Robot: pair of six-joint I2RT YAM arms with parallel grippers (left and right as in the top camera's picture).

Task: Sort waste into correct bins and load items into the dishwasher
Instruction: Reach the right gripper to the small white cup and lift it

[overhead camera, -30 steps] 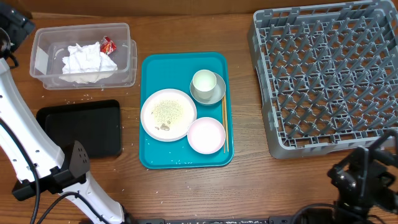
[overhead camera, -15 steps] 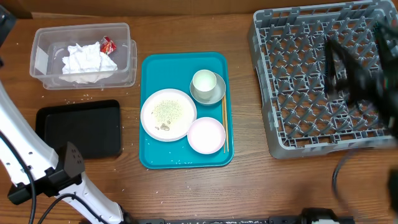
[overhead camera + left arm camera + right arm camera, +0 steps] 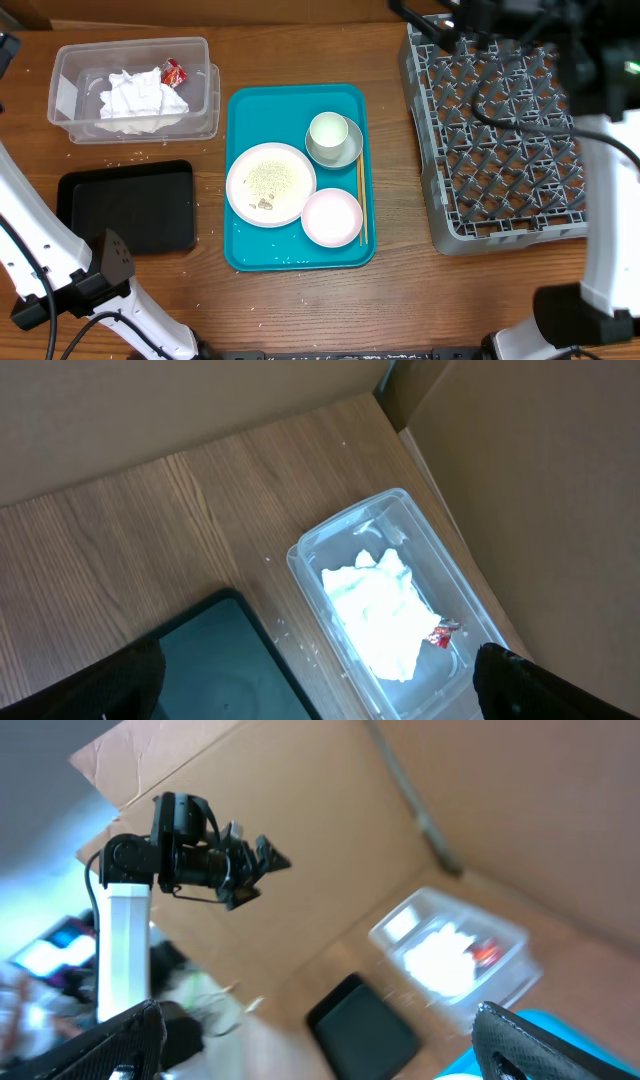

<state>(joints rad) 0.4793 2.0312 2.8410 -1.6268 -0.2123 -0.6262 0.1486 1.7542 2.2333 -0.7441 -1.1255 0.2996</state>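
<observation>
The clear tub [image 3: 133, 88] at the back left holds crumpled white tissue [image 3: 140, 95] and a red wrapper [image 3: 174, 72]. The black tray [image 3: 127, 206] lies in front of it. On the teal tray [image 3: 245, 110] sit a large plate [image 3: 270, 184] with rice crumbs, a small dish [image 3: 331, 217] and a cup [image 3: 327, 130] inside a bowl [image 3: 349, 150]. The grey dishwasher rack [image 3: 510, 130] stands at the right. My left gripper [image 3: 318, 660] hangs open high above the tub [image 3: 400, 600] and the tissue [image 3: 375, 610]. My right gripper [image 3: 318, 1020] is open and raised, empty, at the rack's far edge [image 3: 425, 20].
Wooden chopsticks [image 3: 361, 200] lie on the teal tray's right side. Loose crumbs [image 3: 130, 157] are scattered on the table between tub and black tray. Cardboard walls close off the back. The white left arm [image 3: 30, 240] runs down the left edge.
The right arm has swung up from the table's front right corner to above the rack's far edge. The left arm has shifted slightly at the left edge. Nothing on the table has moved.
</observation>
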